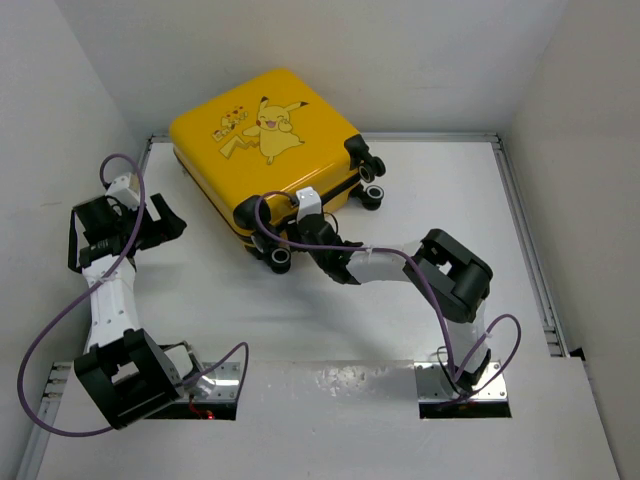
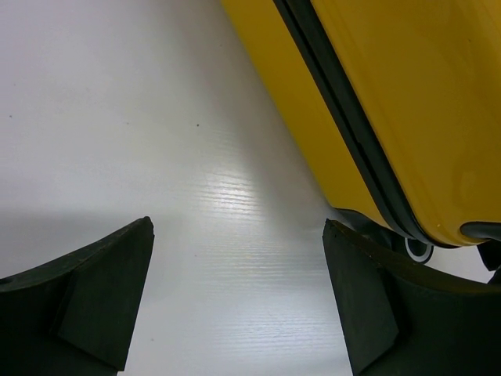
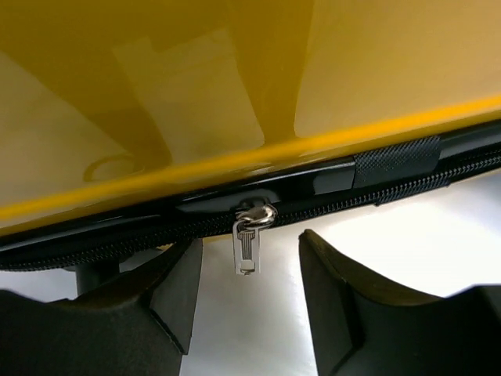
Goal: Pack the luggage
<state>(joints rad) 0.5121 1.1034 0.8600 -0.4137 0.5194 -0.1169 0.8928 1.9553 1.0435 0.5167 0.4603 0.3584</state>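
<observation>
The luggage [image 1: 262, 140], a yellow hard-shell suitcase with a Pikachu print, lies closed and flat at the back centre of the table. My right gripper [image 1: 288, 234] is open at its near edge between the black wheels. In the right wrist view a silver zipper pull [image 3: 246, 239] hangs from the black zipper [image 3: 391, 188] between my fingers [image 3: 333, 298], untouched. My left gripper [image 1: 168, 222] is open and empty, left of the suitcase. In the left wrist view the yellow shell [image 2: 407, 102] and a wheel [image 2: 419, 249] show beyond its fingers [image 2: 102, 298].
Black wheels [image 1: 374, 192] stick out at the suitcase's right corner and another wheel [image 1: 278, 260] at its near corner. White walls enclose the table on the left, back and right. A metal rail [image 1: 530, 250] runs along the right side.
</observation>
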